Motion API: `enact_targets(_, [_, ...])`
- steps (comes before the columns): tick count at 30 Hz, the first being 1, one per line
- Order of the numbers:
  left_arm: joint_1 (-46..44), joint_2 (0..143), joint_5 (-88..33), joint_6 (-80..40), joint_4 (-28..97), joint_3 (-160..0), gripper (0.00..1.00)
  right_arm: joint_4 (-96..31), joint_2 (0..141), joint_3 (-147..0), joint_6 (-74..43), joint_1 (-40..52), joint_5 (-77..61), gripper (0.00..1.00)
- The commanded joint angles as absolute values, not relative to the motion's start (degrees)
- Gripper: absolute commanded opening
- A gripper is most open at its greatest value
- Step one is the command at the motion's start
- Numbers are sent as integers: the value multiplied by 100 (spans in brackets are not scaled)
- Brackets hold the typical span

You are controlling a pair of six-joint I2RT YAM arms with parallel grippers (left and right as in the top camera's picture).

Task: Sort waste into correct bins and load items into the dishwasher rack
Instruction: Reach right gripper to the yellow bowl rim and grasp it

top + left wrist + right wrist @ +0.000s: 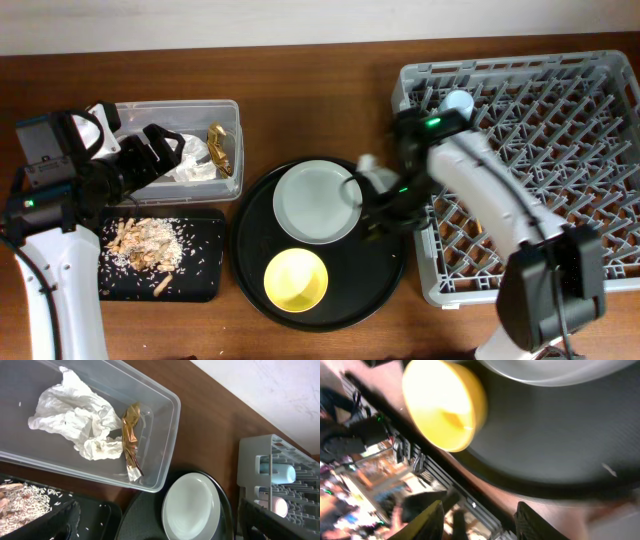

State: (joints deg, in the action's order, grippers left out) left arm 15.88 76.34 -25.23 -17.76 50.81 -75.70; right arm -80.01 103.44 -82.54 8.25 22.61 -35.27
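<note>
The pale plate [315,200] and the yellow bowl [296,278] sit on a large round black tray [385,270]. My right gripper [372,205] hangs at the plate's right rim, open, and holds nothing. In the right wrist view its fingers [432,520] stand apart, with the bowl [442,402] ahead. My left gripper [165,150] stands open over the clear tub [232,115], which holds the white tissue [75,415] and the gold wrapper [131,435]. Food scraps [145,243] lie in the shallow black tray [205,285]. A light-blue cup [458,102] and a pink cup [277,506] stand in the grey rack [530,170].
The rack fills the right side of the brown table, its left wall close to the round tray. The tub and the shallow black tray lie one behind the other at the left. The right arm reaches across the rack's left part.
</note>
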Motion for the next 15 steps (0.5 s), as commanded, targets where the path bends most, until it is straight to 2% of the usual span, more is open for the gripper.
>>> enact_targets(1, [1610,7590,-2545,-1793,5068,-7660,99,-7535,10160,-8267,196,3378,-3771,48])
enact_targets(5, [1610,7590,-2545,-1793,5068,-7660,99,-6716,10162,-8267,-600,4449,-3417,48])
enact_targets(12, [1610,7590,-2545,-1793,5068,-7660,99,-5833,10162,-8265,-2423,6018,-440,48])
enact_targets(15, [1610,7590,-2545,-1793,5068,-7660,99,-5631,10162,-8241,-2604,6305,-16,47])
